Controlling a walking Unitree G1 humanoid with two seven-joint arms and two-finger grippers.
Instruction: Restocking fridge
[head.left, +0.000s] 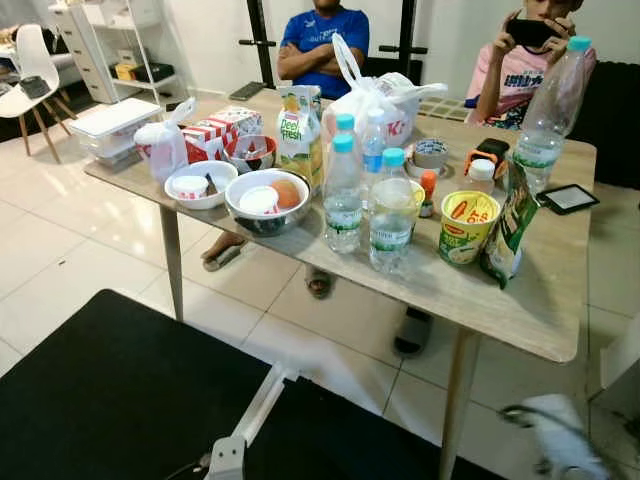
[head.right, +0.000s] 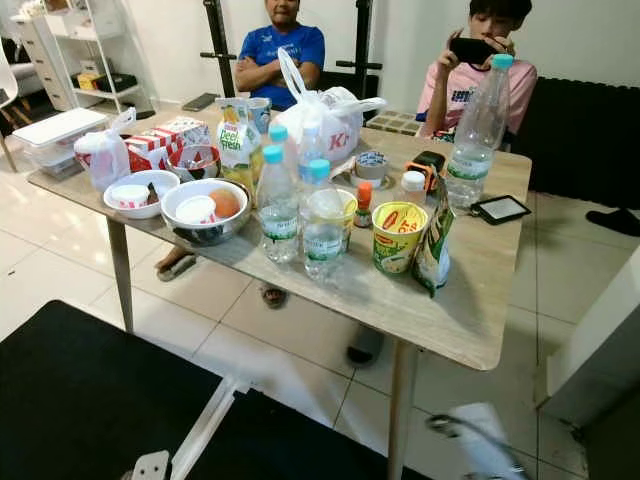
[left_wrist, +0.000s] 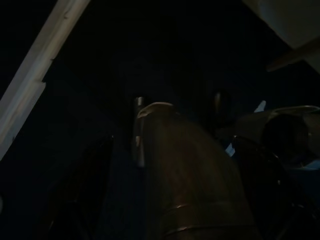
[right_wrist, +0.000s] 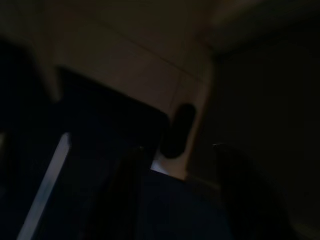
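Observation:
A wooden table stands ahead, crowded with groceries. Three small water bottles with blue caps cluster at its middle, next to a yellow-and-white juice carton. A tall clear bottle is at the far right corner. A yellow noodle cup and a green packet sit near the right front. A dark bowl holding a small tub and an orange round thing sits front left. My right arm is a low blur, right of the table leg. Both wrist views are very dark; my left arm hangs idle.
Two people sit behind the table, one with folded arms, one holding a phone. A white plastic bag, a red-and-white box, a white bowl and a tablet also lie there. A black mat covers the floor below.

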